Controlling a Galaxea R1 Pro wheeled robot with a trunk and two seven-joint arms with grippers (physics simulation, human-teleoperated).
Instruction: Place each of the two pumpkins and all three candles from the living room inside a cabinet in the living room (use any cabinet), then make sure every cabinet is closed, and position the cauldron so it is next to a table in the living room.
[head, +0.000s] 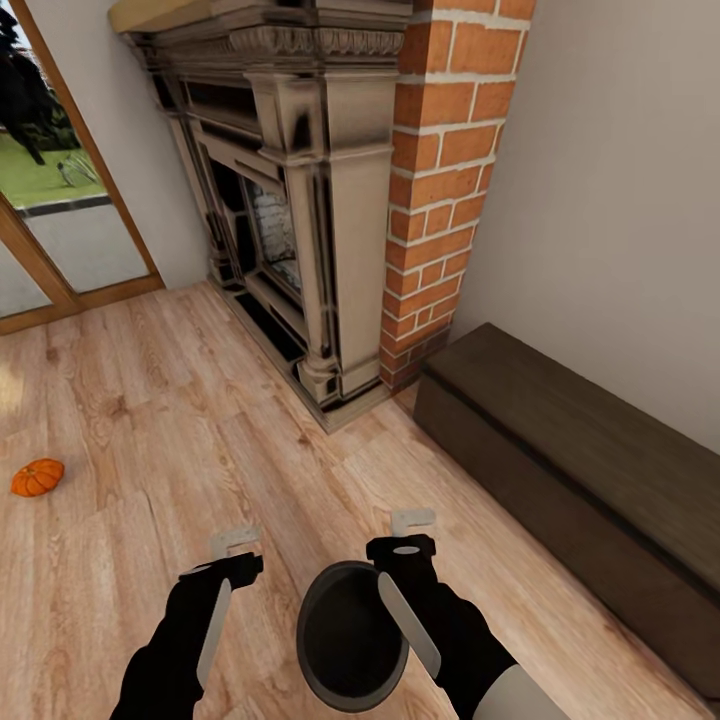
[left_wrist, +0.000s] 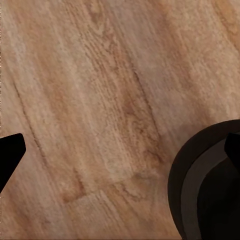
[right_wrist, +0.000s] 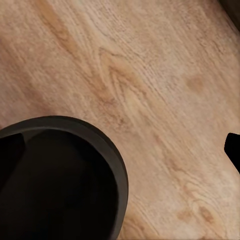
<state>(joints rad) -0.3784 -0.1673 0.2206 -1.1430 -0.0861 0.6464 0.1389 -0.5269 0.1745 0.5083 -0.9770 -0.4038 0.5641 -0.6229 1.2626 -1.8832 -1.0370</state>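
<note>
Cauldron by right gripper, pumpkin apart

Pale wood-plank floor, grain running in long boards; one pumpkin lying on it far to the left, well apart from all else; dark cabinet standing on it along the right wall; fireplace and brick column rising from it at the back; black cauldron over the near boards, contact with the floor not discernible.
</note>
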